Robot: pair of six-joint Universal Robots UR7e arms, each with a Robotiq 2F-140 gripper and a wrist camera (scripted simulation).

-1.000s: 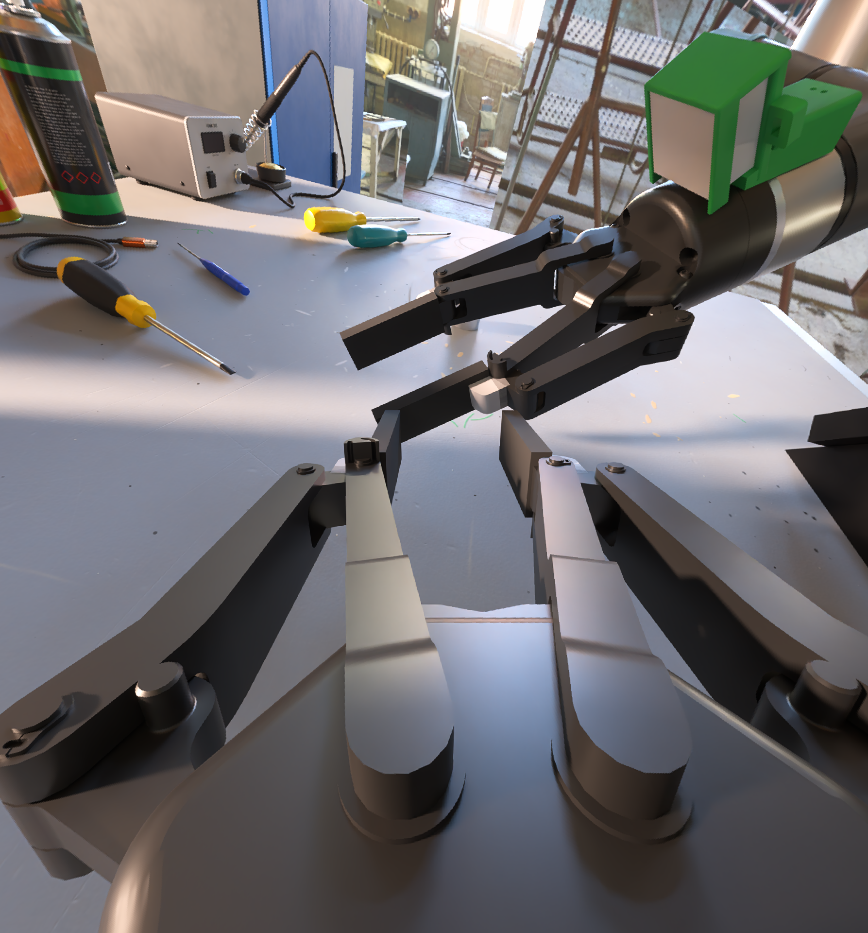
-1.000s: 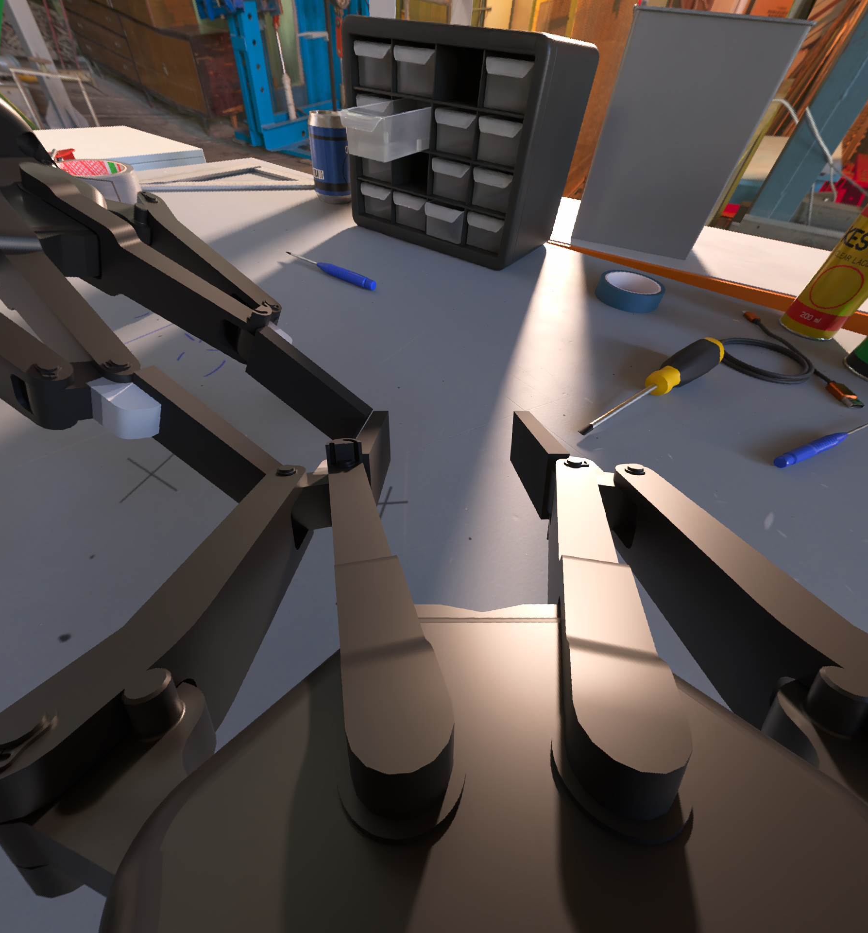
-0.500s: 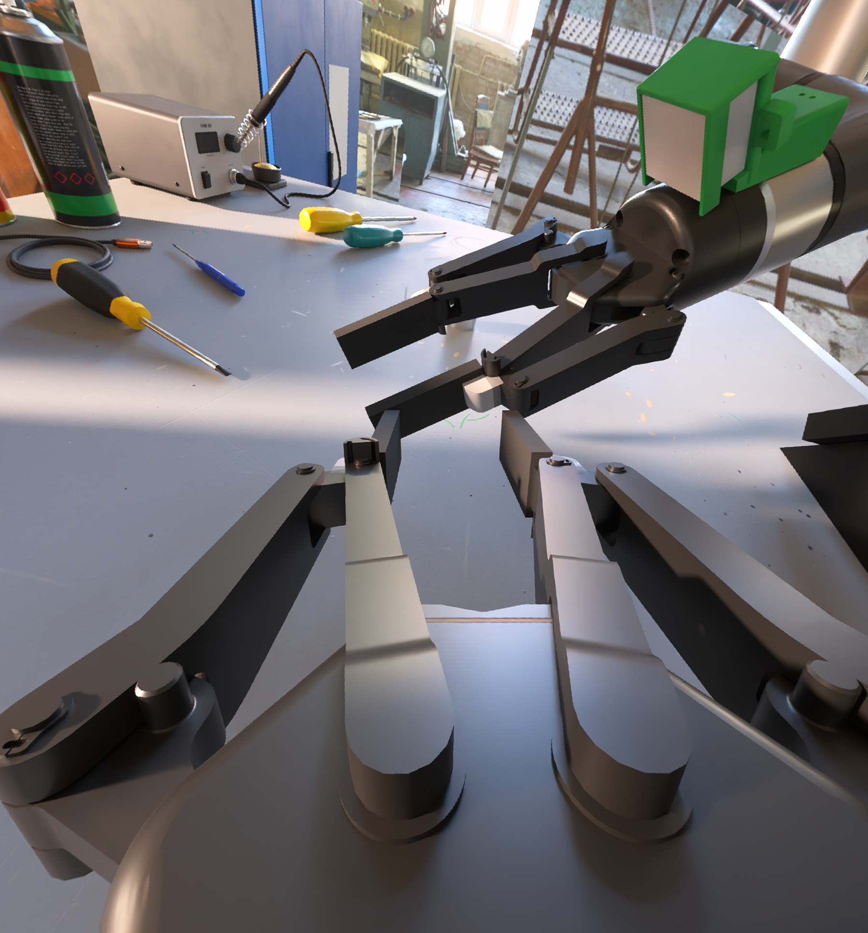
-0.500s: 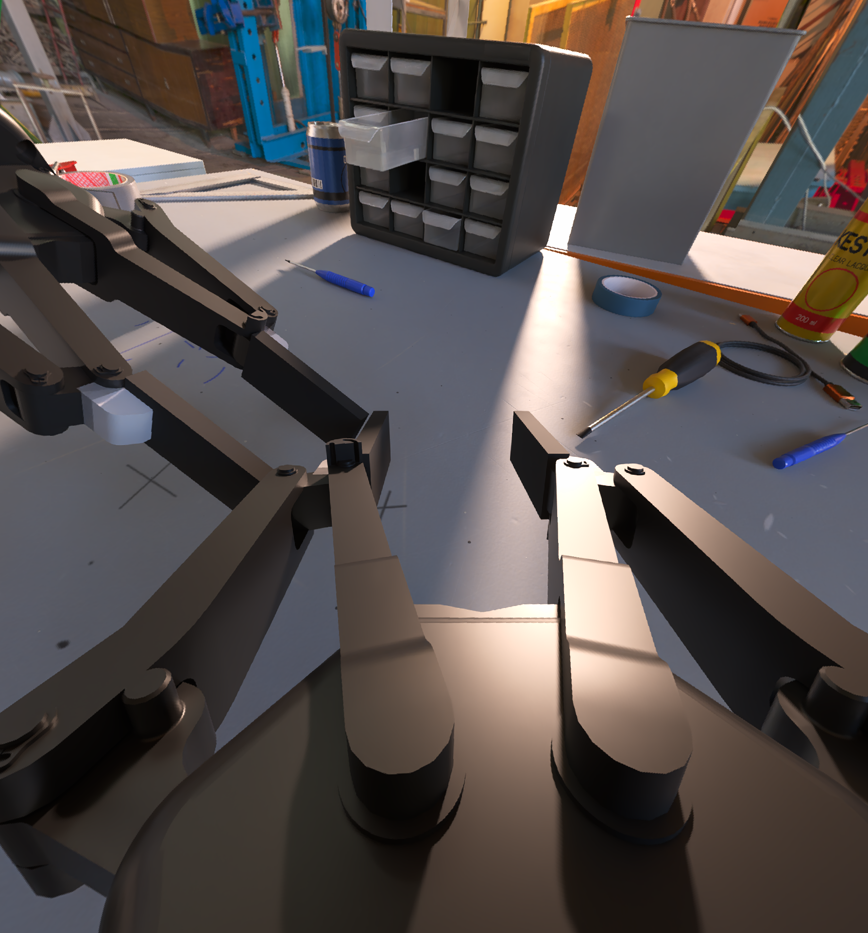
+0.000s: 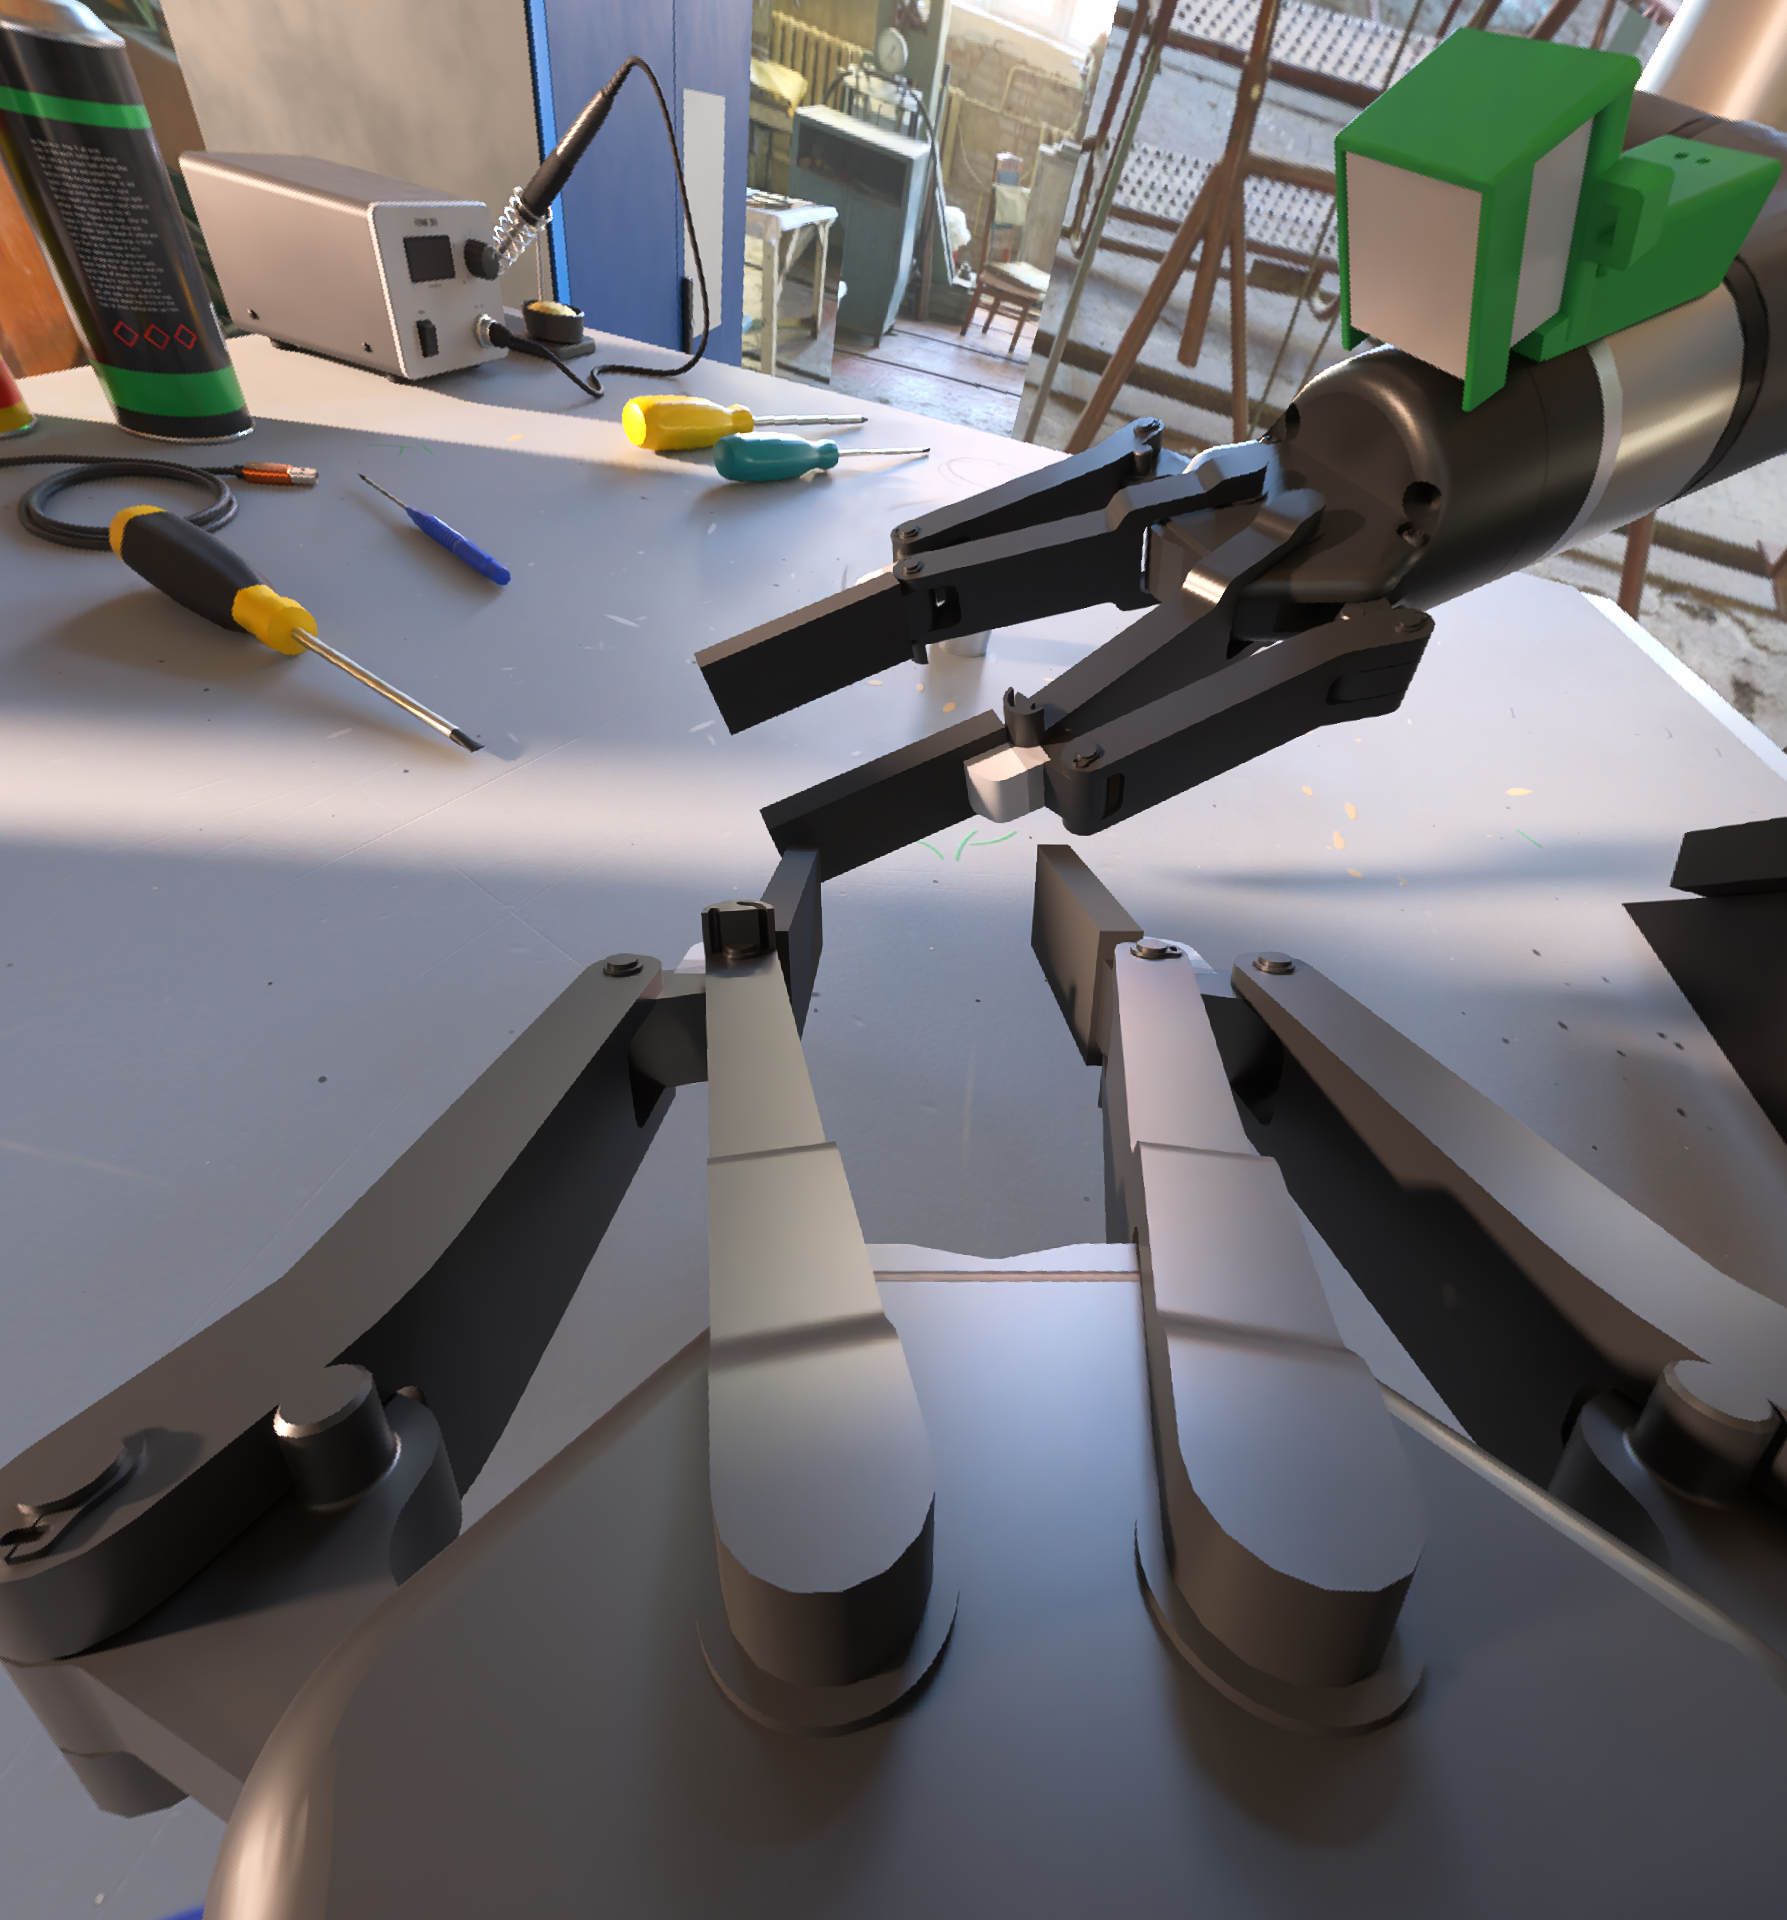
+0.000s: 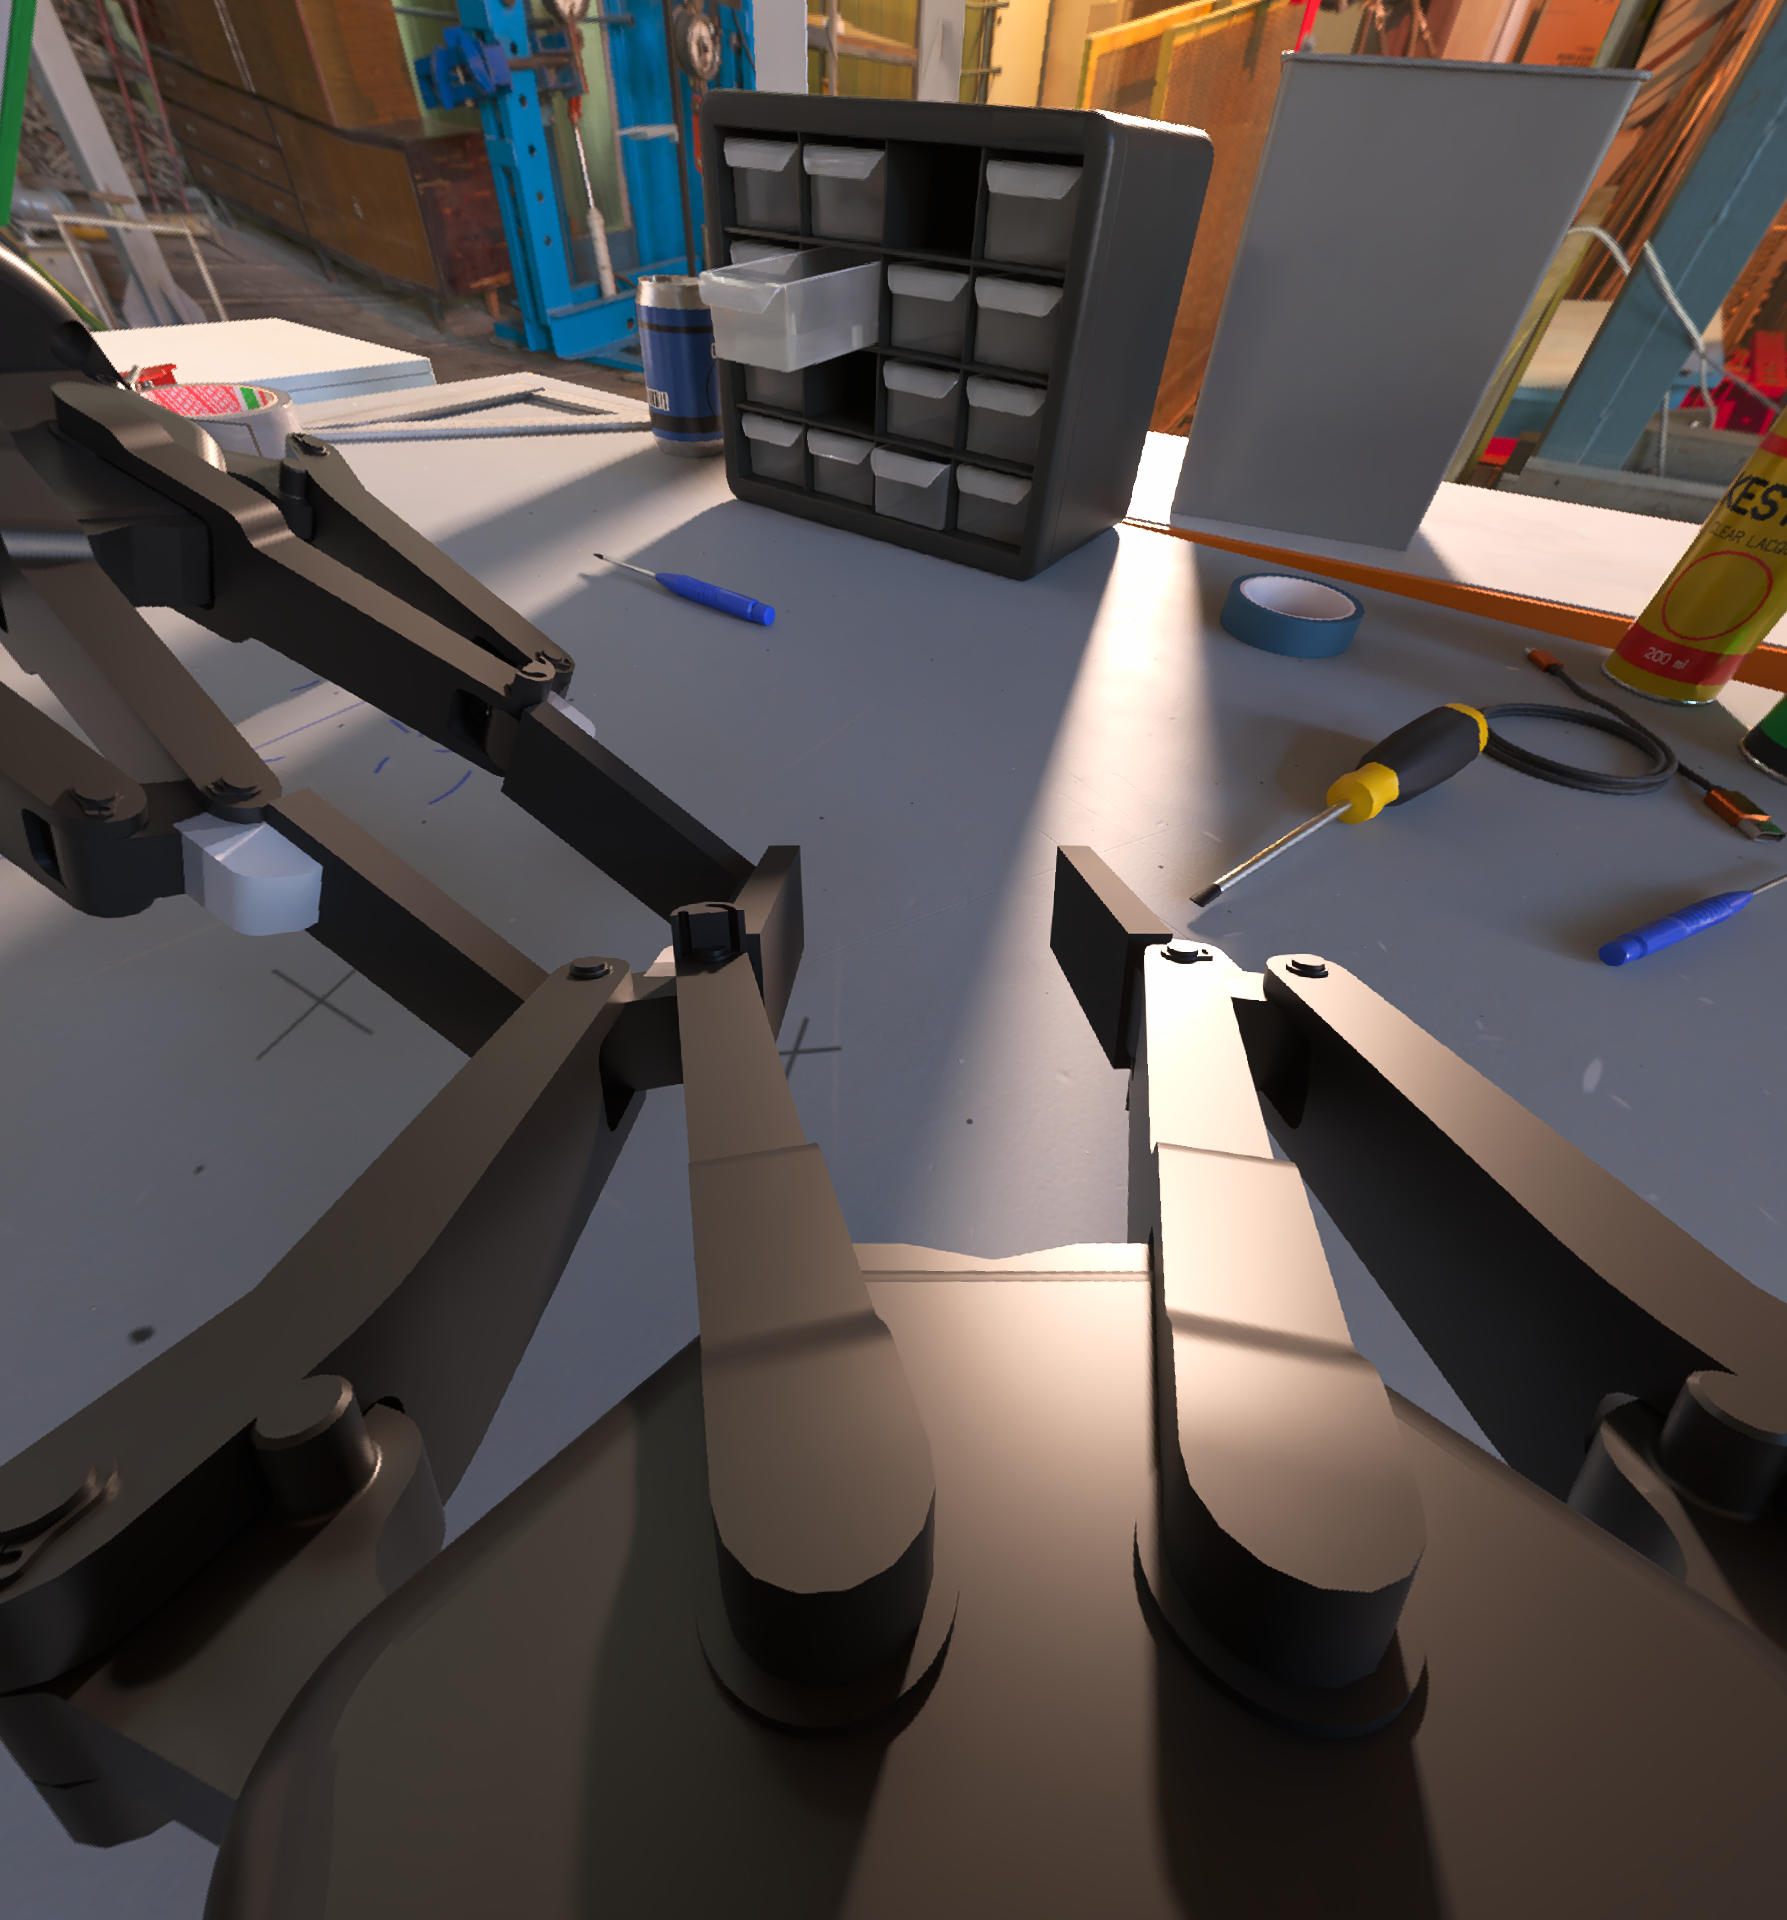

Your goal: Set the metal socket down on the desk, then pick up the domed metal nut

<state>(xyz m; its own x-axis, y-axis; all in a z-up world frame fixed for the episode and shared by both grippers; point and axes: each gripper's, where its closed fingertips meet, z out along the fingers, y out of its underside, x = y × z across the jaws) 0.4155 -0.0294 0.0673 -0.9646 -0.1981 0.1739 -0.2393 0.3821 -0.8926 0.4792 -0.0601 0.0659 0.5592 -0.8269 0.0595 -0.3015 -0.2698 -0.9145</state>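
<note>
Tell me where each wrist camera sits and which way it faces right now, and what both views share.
Left wrist view: sits behind the left gripper, open, looking over the desk toward the soldering station; the right gripper crosses ahead.
Right wrist view: sits behind the right gripper, open, facing the black drawer cabinet; the left gripper reaches in.
Shared: the black-and-yellow screwdriver, the coiled cable, both grippers.

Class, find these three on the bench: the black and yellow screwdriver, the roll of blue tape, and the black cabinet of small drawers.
Black and yellow screwdriver [image 5: 208, 582], left wrist view: on its handle.
Roll of blue tape [image 6: 1284, 630], right wrist view: on its outer wall.
Black cabinet of small drawers [image 6: 1128, 332], right wrist view: on its right side panel.
</note>
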